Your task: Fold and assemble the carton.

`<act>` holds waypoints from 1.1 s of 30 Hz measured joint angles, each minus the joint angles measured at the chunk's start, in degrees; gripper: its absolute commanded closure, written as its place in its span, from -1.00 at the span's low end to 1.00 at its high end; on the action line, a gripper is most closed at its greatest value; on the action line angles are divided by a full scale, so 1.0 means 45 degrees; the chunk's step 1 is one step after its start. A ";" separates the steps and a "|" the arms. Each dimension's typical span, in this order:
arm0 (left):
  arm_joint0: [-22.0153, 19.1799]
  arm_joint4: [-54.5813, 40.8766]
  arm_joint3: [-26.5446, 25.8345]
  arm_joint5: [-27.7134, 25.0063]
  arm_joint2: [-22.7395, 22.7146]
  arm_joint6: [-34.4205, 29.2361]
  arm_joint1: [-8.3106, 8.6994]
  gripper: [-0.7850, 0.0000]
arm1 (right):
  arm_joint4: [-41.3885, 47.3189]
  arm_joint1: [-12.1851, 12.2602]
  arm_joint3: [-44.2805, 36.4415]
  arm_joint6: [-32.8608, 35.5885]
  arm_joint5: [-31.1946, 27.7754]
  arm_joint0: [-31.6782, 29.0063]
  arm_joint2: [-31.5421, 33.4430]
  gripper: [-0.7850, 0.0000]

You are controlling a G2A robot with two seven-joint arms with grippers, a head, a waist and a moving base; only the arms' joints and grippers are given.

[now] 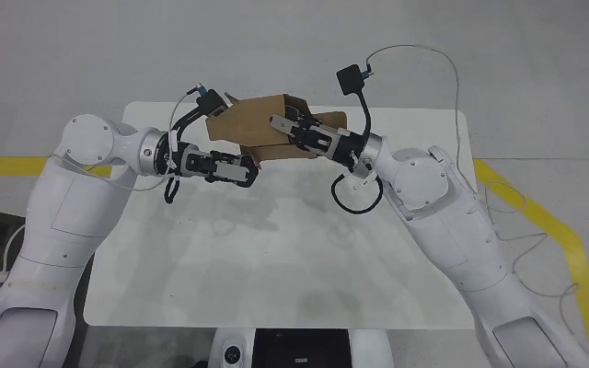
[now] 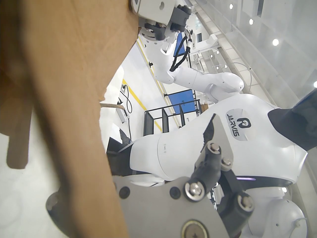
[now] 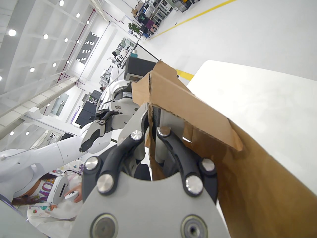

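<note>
readable text | none on the carton [image 1: 262, 118]; none on the table [image 1: 276, 267]; "JARVIS" on the robot's white body

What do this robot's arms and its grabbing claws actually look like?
The left arm and right arm are rounded white shells with black sections near the wrists. Black cables loop beside each wrist; a thin grey wire arcs off the right one. The left gripper and right gripper are grey metal plates with black linkage bars and silver bolts.

The left arm [image 1: 92, 140] and right arm [image 1: 425, 179] are glossy white and rounded, with black wrist sections [image 1: 219, 168] and looping black cables [image 2: 178, 59]. The right gripper [image 3: 151, 117] has a grey plate [image 3: 148, 206], silver screws [image 3: 194, 183] and black links [image 3: 182, 154].
</note>
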 measured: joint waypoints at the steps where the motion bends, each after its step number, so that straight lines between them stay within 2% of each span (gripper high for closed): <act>1: 0.0009 0.0004 -0.0007 0.0003 -0.0010 0.0000 -0.0001 -1.00 | -0.0002 -0.0005 0.0037 -0.0024 -0.0010 0.0002 0.0051 1.00; 33: -0.0166 0.0045 0.0239 0.0049 0.0060 -0.0074 -0.0131 -1.00 | 0.0199 -0.0266 -0.0135 0.0038 -0.0108 -0.0619 0.0069 1.00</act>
